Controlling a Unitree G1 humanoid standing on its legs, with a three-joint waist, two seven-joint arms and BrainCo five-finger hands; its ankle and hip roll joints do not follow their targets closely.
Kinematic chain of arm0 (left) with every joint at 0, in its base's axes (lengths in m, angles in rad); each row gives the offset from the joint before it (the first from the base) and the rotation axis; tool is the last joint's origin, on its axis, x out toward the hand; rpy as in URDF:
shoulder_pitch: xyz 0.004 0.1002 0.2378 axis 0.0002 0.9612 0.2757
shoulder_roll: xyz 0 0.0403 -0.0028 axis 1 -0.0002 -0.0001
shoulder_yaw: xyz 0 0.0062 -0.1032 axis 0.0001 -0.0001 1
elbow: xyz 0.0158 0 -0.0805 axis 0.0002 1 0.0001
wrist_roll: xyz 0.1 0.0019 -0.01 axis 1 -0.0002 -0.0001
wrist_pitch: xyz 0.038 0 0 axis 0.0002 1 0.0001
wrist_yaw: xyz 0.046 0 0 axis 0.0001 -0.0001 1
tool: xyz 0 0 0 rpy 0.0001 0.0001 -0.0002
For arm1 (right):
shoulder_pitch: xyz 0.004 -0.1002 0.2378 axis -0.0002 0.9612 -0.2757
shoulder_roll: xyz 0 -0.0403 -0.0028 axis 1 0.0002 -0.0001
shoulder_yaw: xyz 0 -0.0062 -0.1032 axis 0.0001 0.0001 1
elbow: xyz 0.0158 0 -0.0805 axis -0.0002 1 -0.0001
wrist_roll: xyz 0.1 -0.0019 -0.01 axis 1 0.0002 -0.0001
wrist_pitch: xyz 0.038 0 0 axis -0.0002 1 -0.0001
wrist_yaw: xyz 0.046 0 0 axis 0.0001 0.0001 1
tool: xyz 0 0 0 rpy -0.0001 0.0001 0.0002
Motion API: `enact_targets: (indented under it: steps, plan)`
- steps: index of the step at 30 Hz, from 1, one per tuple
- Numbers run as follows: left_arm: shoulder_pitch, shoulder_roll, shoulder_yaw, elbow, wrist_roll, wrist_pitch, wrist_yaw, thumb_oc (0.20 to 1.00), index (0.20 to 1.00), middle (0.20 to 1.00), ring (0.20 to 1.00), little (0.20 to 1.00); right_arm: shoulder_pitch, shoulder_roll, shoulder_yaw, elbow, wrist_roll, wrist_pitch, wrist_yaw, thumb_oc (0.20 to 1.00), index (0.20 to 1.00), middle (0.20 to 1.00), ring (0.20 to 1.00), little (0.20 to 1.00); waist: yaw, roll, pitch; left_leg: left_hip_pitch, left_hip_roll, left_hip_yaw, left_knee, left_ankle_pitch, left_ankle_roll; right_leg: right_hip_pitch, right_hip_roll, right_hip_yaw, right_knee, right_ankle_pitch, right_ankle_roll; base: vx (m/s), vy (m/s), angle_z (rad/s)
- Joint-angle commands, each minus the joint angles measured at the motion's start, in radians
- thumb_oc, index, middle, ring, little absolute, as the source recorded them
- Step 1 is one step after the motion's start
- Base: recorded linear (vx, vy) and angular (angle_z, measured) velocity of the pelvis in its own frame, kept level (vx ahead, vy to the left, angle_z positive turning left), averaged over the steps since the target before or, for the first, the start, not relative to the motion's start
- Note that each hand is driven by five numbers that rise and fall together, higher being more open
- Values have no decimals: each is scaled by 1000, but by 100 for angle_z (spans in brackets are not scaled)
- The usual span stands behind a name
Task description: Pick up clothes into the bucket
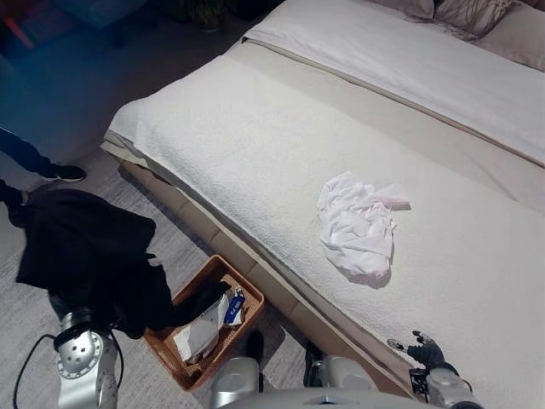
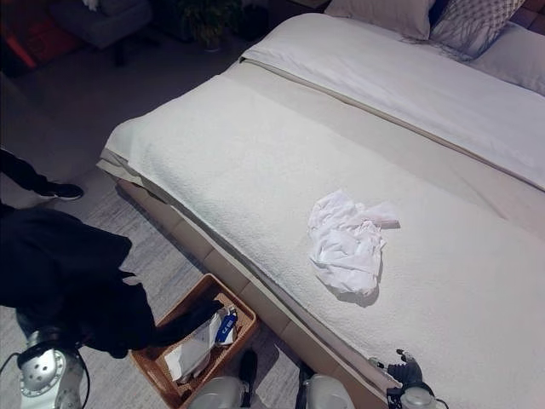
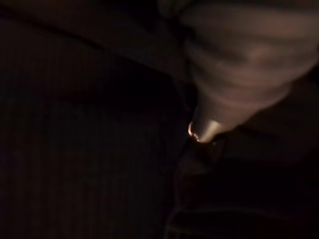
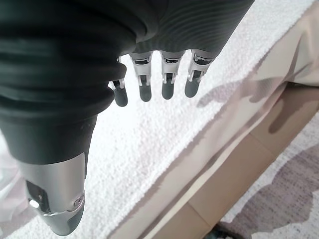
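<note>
Black cloth, a dark garment, hangs bunched over the robot's left arm, above the floor beside the bed, one trailing end dipping over the near rim of the brown woven basket. The left hand is buried in the folds, so I cannot tell how its fingers sit. My guess is the drop is the step in hand: the arm needs to come over the basket's middle and let go. Inside the basket already lie a pale crumpled piece and something small and blue. A white garment waits on the bed, well in from its near edge. The right hand hangs with fingers straight by that edge, holding nothing.
</note>
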Motion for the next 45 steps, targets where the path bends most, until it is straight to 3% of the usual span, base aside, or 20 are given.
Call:
enact_targets:
  steps: [1,10,14,15,17,24,26,31,35,44,45]
  plan:
    - [-12,53,31,-60,20,-54,-24,200,200,200,200,200,-28,-35,21,-21,-16,-30,-27,1000,1000,1000,1000,1000,3,-47,-20,-73,1,-19,124,-83,-14,1,-89,25,-5,32,73,0,0,0]
    - [-66,77,-80,148,29,-27,-68,200,200,200,200,200,-58,-36,48,-13,-20,-34,-29,1000,1000,1000,1000,1000,-9,-43,-11,-82,4,-13,128,-80,-15,-15,-87,36,0,35,74,-1,2,0]
    - [-128,116,-144,277,157,-10,-35,200,200,200,200,200,-68,-41,60,-32,-21,-44,-40,1000,1000,1000,1000,1000,-22,-44,5,-97,5,-11,136,-78,-15,-37,-87,46,18,33,75,-20,9,-1]
    - [-161,147,-189,334,280,6,8,200,200,200,200,200,-72,-44,68,-50,-21,-54,-50,1000,1000,1000,1000,1000,-31,-43,16,-106,5,-8,142,-79,-14,-55,-88,52,36,32,75,0,0,0]
    - [-181,150,-206,374,303,9,19,200,200,200,200,200,-76,-45,69,-57,-17,-58,-54,1000,1000,1000,1000,1000,-34,-42,21,-113,4,-6,148,-81,-13,-67,-89,56,47,31,76,-42,27,-3]
    - [-313,161,-315,613,427,48,87,200,200,200,200,200,-93,-59,85,-163,6,-94,-88,1000,1000,1000,1000,1000,-76,-33,93,-204,-11,18,263,-111,8,-172,-106,110,174,3,69,-56,47,-10]
    - [-352,173,-342,674,449,57,114,200,200,200,200,200,-120,-76,106,-197,10,-103,-96,1000,1000,1000,1000,1000,-90,-38,136,-276,-13,34,369,-148,24,-249,-108,148,256,-13,60,-104,73,-8]
    - [-393,184,-348,727,441,68,149,200,200,200,200,200,-162,-95,131,-232,21,-116,-114,1000,1000,1000,1000,1000,-98,-50,190,-384,-10,52,505,-192,45,-360,-90,200,351,-29,51,-102,54,-35]
    - [-461,216,-353,766,395,72,177,200,200,200,200,200,-190,-119,140,-275,45,-130,-137,1000,1000,1000,1000,1000,-114,-70,252,-544,-6,51,634,-223,53,-509,-75,222,453,-52,41,-95,28,-15]
    - [-577,238,-334,810,268,97,217,200,200,200,200,200,-225,-141,136,-305,87,-133,-179,1000,1000,1000,1000,1000,-133,-94,264,-792,-5,33,762,-244,49,-741,-73,207,567,-76,27,-32,11,1]
    - [-581,239,-334,809,258,103,229,200,200,200,200,200,-222,-141,140,-318,98,-135,-188,1000,1000,1000,1000,1000,-131,-96,264,-806,1,28,795,-287,49,-756,-66,208,598,-113,30,0,0,0]
